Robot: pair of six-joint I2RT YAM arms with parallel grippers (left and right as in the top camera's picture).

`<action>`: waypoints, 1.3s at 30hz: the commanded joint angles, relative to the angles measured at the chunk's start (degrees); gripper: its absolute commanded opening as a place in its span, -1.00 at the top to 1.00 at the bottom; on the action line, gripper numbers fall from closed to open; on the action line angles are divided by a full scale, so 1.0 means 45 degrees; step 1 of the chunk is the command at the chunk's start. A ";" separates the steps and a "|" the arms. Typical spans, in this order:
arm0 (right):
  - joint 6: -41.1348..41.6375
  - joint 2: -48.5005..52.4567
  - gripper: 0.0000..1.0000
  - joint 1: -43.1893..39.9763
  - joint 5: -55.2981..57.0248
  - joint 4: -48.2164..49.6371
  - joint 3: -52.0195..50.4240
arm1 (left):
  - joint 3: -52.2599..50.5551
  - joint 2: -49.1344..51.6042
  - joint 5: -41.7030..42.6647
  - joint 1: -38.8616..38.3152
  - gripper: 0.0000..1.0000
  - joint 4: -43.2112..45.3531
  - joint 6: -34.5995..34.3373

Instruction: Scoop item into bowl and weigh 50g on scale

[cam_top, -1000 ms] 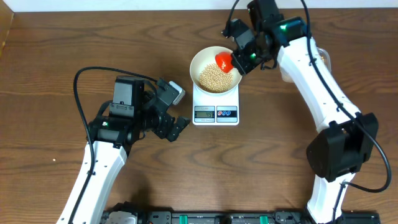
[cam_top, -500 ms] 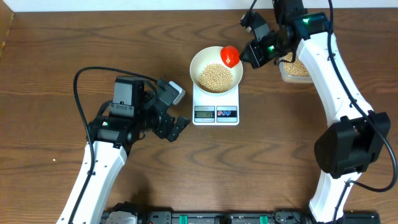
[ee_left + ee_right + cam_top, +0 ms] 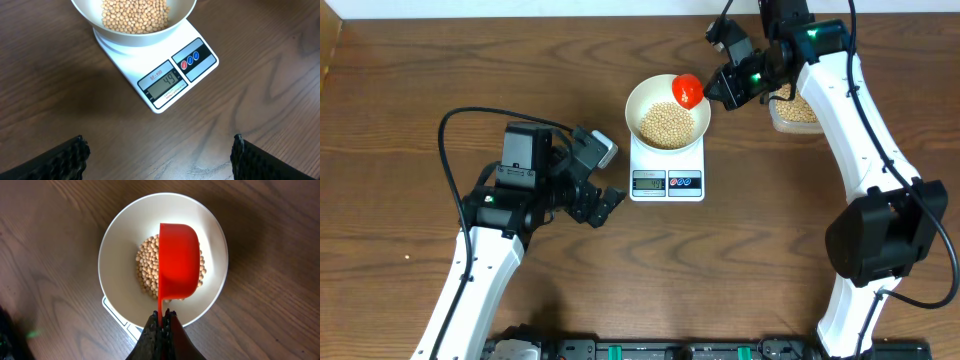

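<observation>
The white bowl [image 3: 645,95] stands on the white scale [image 3: 667,180] and holds a heap of tan beans [image 3: 665,126]. My right gripper [image 3: 720,88] is shut on the handle of a red scoop [image 3: 687,90], which it holds over the bowl's far right rim. In the right wrist view the gripper [image 3: 162,317] pinches the thin handle, and the scoop [image 3: 177,262] hangs above the beans [image 3: 145,267] in the bowl [image 3: 115,245]. My left gripper [image 3: 159,150] is open and empty over bare table to the left of the scale [image 3: 200,65], whose display reads 49.
A clear plastic tub [image 3: 796,112] with more beans stands to the right of the bowl, partly under my right arm. The left arm's body [image 3: 525,175] sits left of the scale. The table's dark front rail [image 3: 650,350] runs along the near edge.
My right gripper has shifted only a little, keeping the scoop near the bowl's far right rim. The left arm has not moved.
</observation>
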 commanded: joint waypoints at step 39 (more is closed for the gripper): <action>0.0078 -0.0466 0.98 0.2550 0.5221 -0.0058 0.0325 | -0.0049 0.0039 -0.0073 -0.0039 -0.86 -0.0015 0.0117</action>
